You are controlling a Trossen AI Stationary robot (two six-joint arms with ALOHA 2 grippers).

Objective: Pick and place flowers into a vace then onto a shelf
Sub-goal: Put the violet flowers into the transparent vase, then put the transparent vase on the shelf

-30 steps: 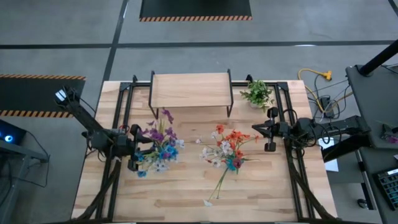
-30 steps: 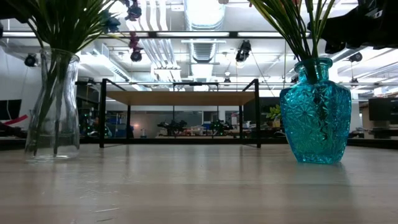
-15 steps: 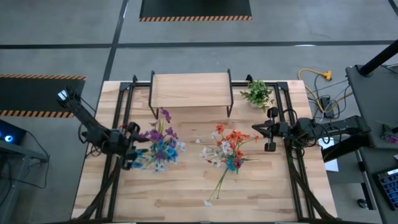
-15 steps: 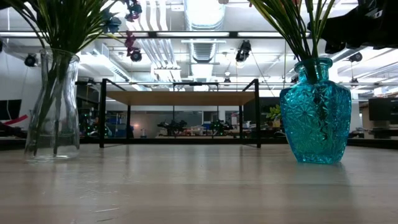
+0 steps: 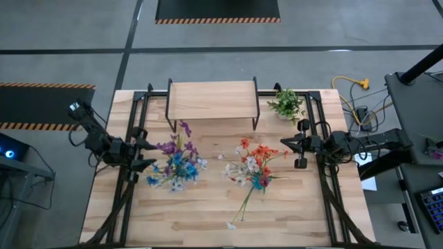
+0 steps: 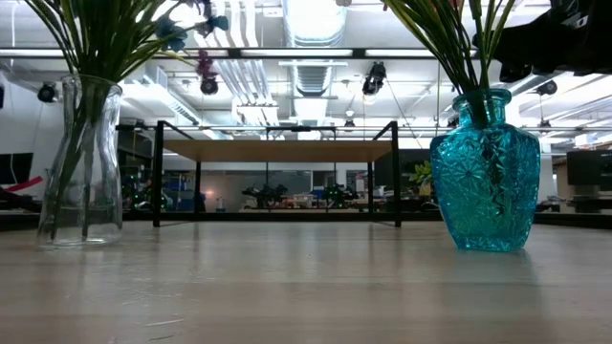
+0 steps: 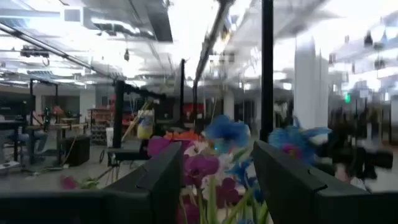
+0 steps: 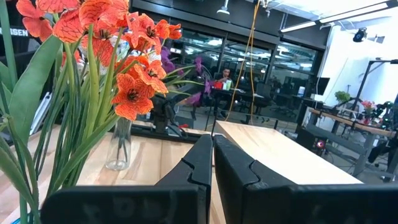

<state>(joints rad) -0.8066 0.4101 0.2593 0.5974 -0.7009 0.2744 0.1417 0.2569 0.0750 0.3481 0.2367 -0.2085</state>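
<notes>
Standing in two vases on the table (image 5: 208,214), the flowers form two bunches: a blue, purple and white bunch (image 5: 177,160) in a clear vase (image 6: 80,162) on the left, and an orange-red and white bunch (image 5: 252,164) in a teal vase (image 6: 484,170) nearer the middle. One long stem (image 5: 242,209) leans out over the wood in front of the teal vase. Neither vase is on the shelf (image 5: 212,99), which stands at the table's far edge with nothing on its plank. Just left of the blue bunch, clear of it, the left gripper (image 5: 143,155) holds its fingers (image 7: 155,180) partly open with nothing between them. Right of the orange bunch, the right gripper (image 5: 285,146) hangs with fingers (image 8: 200,163) pressed together, empty. A leafy plant (image 5: 286,104) sits beside the shelf's right end.
</notes>
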